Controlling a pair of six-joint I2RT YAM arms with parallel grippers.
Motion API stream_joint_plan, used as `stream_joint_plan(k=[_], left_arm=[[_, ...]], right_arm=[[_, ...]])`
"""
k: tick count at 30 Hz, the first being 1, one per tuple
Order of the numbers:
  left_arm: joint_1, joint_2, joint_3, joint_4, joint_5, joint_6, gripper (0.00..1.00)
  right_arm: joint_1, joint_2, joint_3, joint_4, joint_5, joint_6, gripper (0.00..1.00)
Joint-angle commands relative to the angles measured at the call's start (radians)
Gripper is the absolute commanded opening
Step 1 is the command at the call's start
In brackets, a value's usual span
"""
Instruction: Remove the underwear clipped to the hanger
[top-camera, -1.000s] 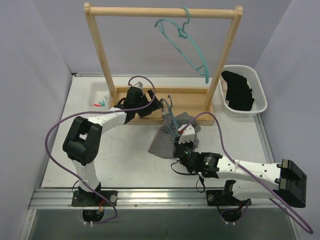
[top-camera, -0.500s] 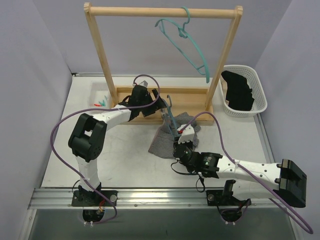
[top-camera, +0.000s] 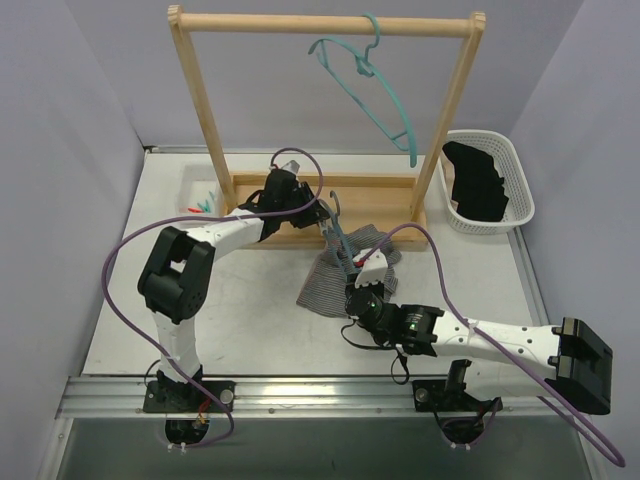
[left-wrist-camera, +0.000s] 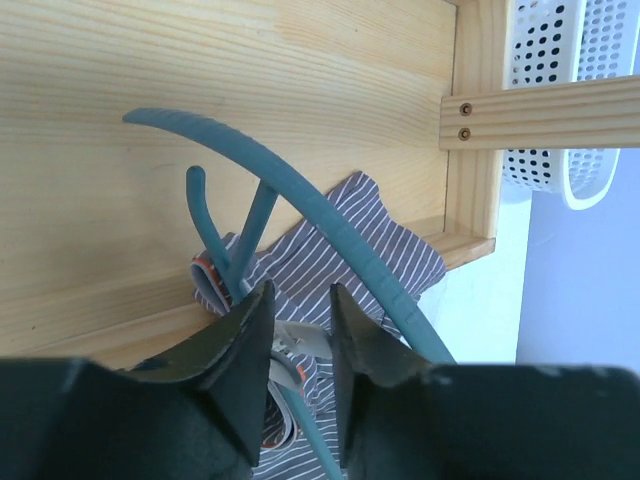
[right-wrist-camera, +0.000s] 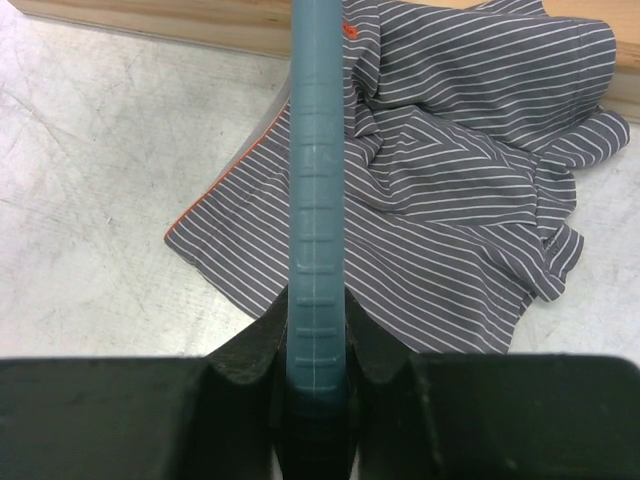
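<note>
Whereas a second ago the left pincer (left-wrist-camera: 300, 300) stood back over the wooden rack (left-wrist-camera: 150, 80), it now sits at the hook end of the lower hanger (right-wrist-camera: 317, 200). Its fingers are a narrow gap apart with a pale clip (left-wrist-camera: 292, 348) in that gap; whether they squeeze it cannot be told. The right pincer (right-wrist-camera: 318, 328) is unchanged, pressed onto the hanger's bar. The grey striped underwear (right-wrist-camera: 450, 180) lies beneath and ahead of both pincers. The black underwear (top-camera: 478, 185) lies in the basket (top-camera: 522, 205), far to their right.
</note>
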Motion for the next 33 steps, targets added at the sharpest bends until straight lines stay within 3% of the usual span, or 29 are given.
stream_joint_plan(k=[1, 9, 14, 15, 16, 18, 19, 20, 33], left_arm=[[-0.004, 0.0, 0.02, -0.001, 0.012, 0.022, 0.33], [-0.002, -0.014, -0.005, -0.01, 0.046, 0.042, 0.16], [0.002, -0.026, -0.031, -0.01, 0.055, 0.051, 0.14], [0.007, -0.029, -0.043, 0.027, 0.063, 0.047, 0.33], [0.01, -0.039, -0.057, 0.053, 0.067, 0.036, 0.43], [0.015, -0.048, -0.086, 0.11, 0.075, 0.008, 0.58], [0.013, -0.052, -0.086, 0.113, 0.07, 0.005, 0.7], [0.012, -0.052, -0.082, 0.113, 0.07, 0.008, 0.74], [0.013, -0.1, -0.122, 0.184, 0.052, -0.033, 0.83]], right_arm=[[0.0, 0.003, 0.03, 0.026, 0.021, -0.006, 0.0], [-0.002, 0.009, 0.031, 0.021, 0.038, 0.0, 0.0], [-0.005, 0.011, 0.034, 0.016, 0.038, 0.002, 0.0], [-0.005, 0.014, 0.034, 0.018, 0.038, 0.002, 0.0], [-0.005, 0.017, 0.036, 0.018, 0.035, 0.002, 0.0], [-0.005, 0.021, 0.036, 0.015, 0.032, 0.002, 0.0], [-0.005, 0.025, 0.039, 0.015, 0.029, 0.0, 0.0], [-0.005, 0.025, 0.041, 0.015, 0.026, 0.002, 0.0], [-0.005, 0.037, 0.044, 0.015, 0.01, -0.014, 0.0]])
